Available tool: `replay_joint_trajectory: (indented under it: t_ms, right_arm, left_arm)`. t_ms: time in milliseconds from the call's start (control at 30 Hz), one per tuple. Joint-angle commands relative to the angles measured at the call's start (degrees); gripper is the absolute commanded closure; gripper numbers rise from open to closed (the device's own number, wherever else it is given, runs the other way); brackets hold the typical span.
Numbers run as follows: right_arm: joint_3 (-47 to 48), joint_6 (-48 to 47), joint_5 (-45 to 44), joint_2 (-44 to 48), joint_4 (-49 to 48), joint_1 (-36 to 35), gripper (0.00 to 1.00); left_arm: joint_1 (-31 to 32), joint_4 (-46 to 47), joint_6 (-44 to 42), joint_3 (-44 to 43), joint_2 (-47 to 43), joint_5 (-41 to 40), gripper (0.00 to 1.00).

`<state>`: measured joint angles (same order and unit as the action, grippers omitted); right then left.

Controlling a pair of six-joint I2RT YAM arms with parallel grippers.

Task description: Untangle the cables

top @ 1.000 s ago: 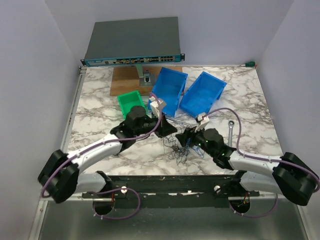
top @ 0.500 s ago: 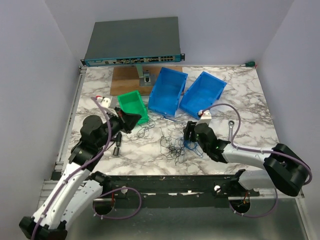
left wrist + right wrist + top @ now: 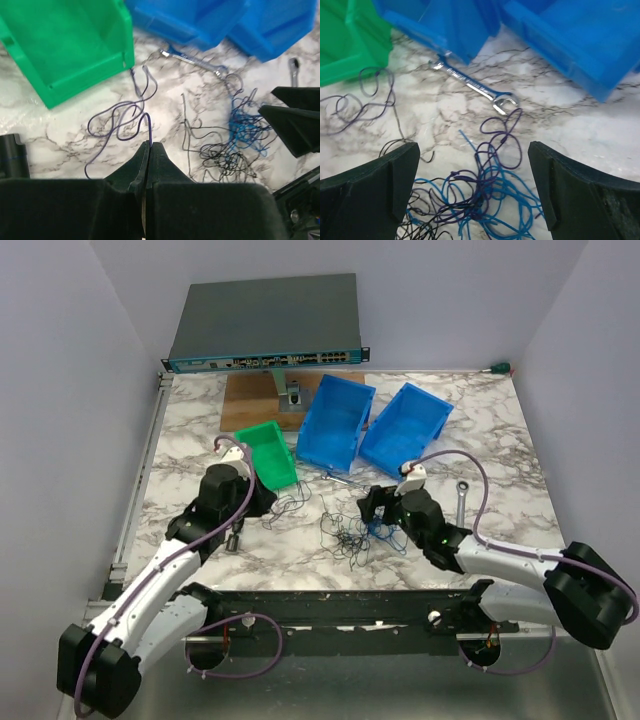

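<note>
Left gripper [image 3: 150, 146] pinched on purple strand [image 3: 120, 131]: you pull slow, low, toward green bin [image 3: 60, 45]. Right gripper [image 3: 474, 147] spread wide over tangle [image 3: 487, 197]; pin it first.

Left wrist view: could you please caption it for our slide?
Left gripper pinches a purple wire beside the green bin.

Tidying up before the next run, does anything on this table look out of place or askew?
Yes: the two blue plastic bins sit skewed to the marble table edges, and a slim silver wrench lies loose beside the tangle of thin blue and black wires.
</note>
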<state>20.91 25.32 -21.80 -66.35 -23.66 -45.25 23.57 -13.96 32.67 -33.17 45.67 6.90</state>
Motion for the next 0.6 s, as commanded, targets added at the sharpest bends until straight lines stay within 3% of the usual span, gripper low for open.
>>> replay_joint_trajectory:
  t_ms: [0,200,567]
  right_arm:
    - [2.21,-2.68,10.76,-4.88,-2.84,0.08,0.00]
    - [7.98,-1.52,10.36,-13.03,4.85,-0.28,0.00]
    - [6.59,-0.98,8.58,-10.76,4.33,-0.28,0.00]
  left_arm:
    - [-0.03,2.90,0.07,0.41,5.44,0.01,1.00]
    - [2.75,-1.26,-4.02,-5.68,17.55,-3.24,0.95]
    - [5.87,-4.05,-6.88,-14.69,35.45,-6.44,0.83]
